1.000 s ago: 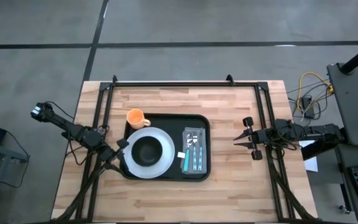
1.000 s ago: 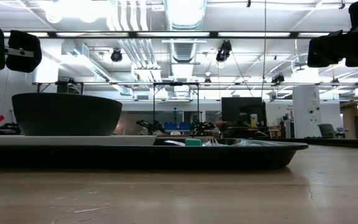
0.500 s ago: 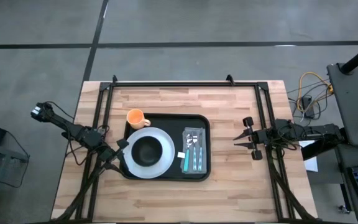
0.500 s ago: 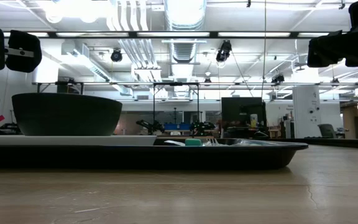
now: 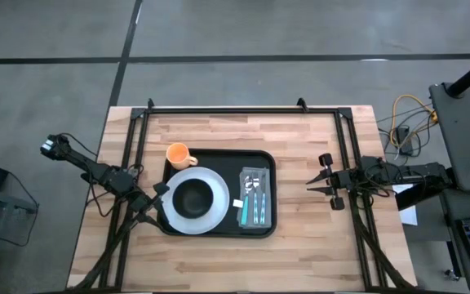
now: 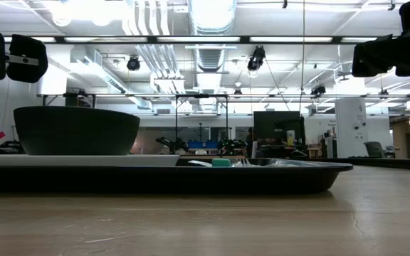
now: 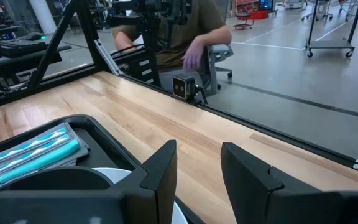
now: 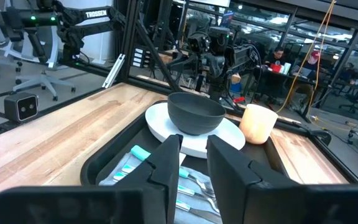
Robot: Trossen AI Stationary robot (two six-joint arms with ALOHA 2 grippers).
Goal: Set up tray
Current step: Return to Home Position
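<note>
While two arms [image 5: 104, 175] [image 5: 382, 173] flank it, one tray [image 5: 227, 162] holds one bowl [image 5: 192, 198].

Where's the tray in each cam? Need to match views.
High view: tray at the table's middle.
Low view: tray edge-on, from left edge past centre.
Left wrist view: one tray corner, close in.
Right wrist view: most of the tray, ahead.
Shared landmark: teal-handled cutlery lying in it.

The left gripper [image 7: 197, 152] is seen with fingers [image 7: 160, 167] parted, nothing held; bare table [image 7: 185, 127] is shown through the gap. Beside the jaws the tray [image 7: 106, 135] corner is seen, with teal cutlery [image 7: 39, 159] in it and a plate [image 7: 114, 177] edge near one finger. Ahead of the jaws a camera [image 7: 182, 87] is fixed at the table edge; a person [image 7: 188, 28] is seated beyond.
</note>
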